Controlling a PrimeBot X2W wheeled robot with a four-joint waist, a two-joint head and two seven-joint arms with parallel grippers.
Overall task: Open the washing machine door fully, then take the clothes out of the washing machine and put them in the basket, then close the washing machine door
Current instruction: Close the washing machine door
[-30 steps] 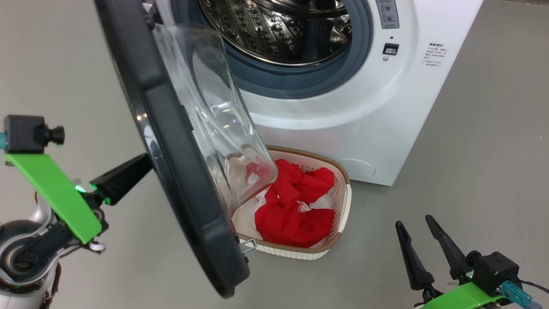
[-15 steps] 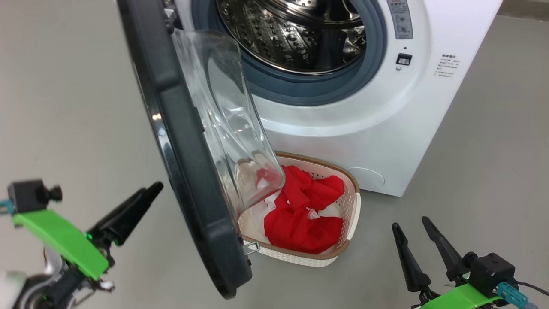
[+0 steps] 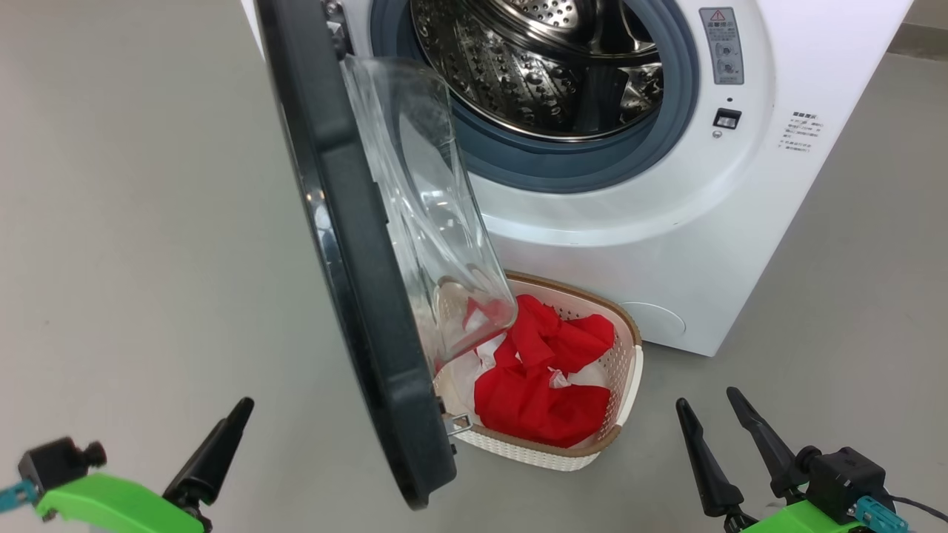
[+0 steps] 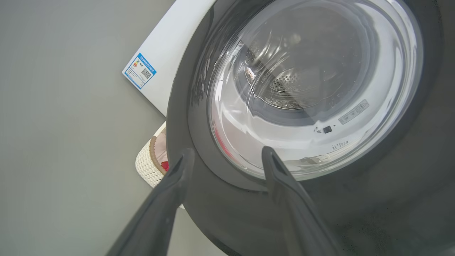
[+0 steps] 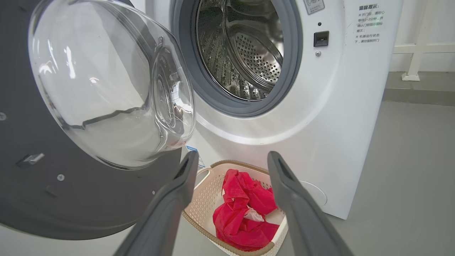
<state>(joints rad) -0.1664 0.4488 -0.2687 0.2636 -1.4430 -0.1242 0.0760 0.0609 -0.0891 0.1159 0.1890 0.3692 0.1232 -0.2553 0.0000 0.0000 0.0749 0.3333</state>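
Both dark-fingered grippers, left [image 4: 228, 152] and right [image 5: 233, 156], are held spread and empty; the black-rimmed round glass door [image 3: 348, 296] could be snagged on the cream perforated basket [image 3: 626, 381] if swung shut.

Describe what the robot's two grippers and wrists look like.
The left gripper and right gripper each have two long, dark, tapering fingers. Behind the right one: a bright green bracket, a small black camera, a teal connector and a thin dark cable.
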